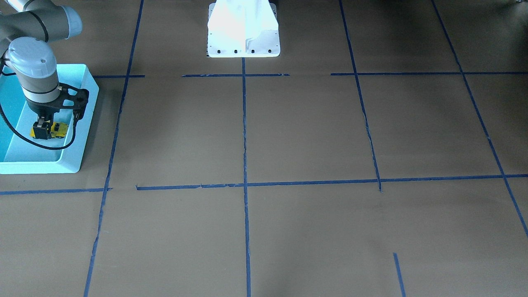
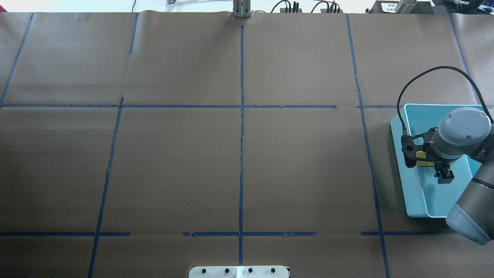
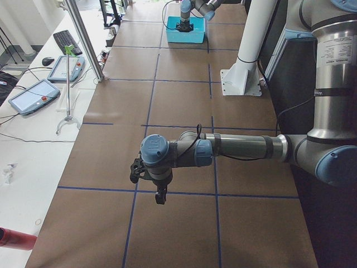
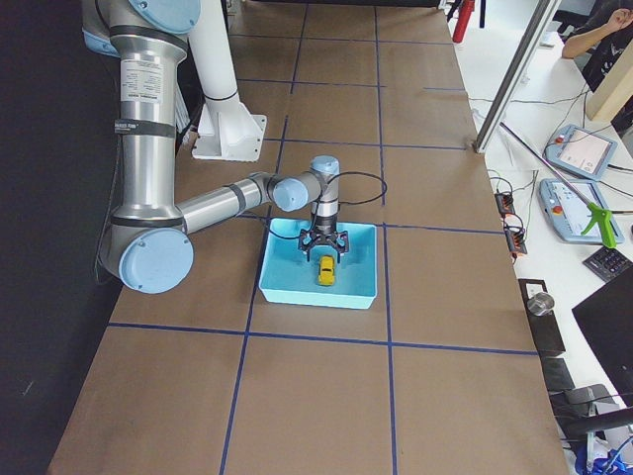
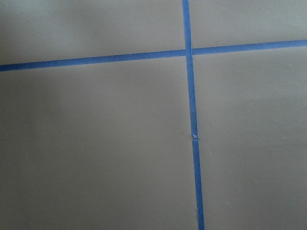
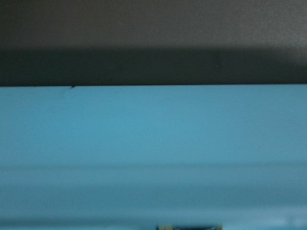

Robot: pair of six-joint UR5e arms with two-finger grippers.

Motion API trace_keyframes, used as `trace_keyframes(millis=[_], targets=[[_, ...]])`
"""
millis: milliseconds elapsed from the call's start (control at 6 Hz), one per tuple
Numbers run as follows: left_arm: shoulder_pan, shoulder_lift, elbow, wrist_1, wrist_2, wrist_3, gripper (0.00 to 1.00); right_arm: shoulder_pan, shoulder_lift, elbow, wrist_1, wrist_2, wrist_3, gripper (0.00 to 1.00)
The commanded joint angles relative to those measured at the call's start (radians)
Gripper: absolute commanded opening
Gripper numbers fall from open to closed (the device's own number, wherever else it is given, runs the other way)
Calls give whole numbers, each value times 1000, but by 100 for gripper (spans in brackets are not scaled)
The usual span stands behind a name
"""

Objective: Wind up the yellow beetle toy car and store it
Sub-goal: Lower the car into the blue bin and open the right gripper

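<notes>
The yellow beetle toy car [image 1: 59,130] is low inside the light blue bin [image 1: 88,107] at the table's right end. My right gripper [image 1: 41,132] reaches down into the bin and is opening at one end of the car. The car's other end sticks out toward the table's middle. In the overhead view the car [image 2: 422,155] shows partly under the wrist, beside the gripper [image 2: 444,174], in the bin [image 2: 413,185]. The right side view shows the car [image 4: 326,269] under the gripper [image 4: 324,252]. My left gripper [image 3: 160,198] hangs over bare table at the far end; I cannot tell whether it is open or shut.
The table is brown paper with a grid of blue tape lines [image 2: 241,154]. The robot's white base [image 1: 243,33] stands at the middle of its edge. A black cable [image 2: 436,71] loops off the right wrist above the bin. The right wrist view is filled by the bin wall [image 6: 153,124].
</notes>
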Motion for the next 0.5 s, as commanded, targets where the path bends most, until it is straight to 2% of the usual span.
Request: trace_keyframes(millis=[0, 167, 333], targets=[[-1, -2, 5, 0, -2, 0, 100, 186, -34, 67, -1, 180, -14, 100], [0, -6, 13, -3, -2, 0, 100, 331, -66, 110, -57, 278, -40, 100], [-1, -5, 13, -3, 0, 2, 100, 470, -63, 127, -114, 299, -66, 100]])
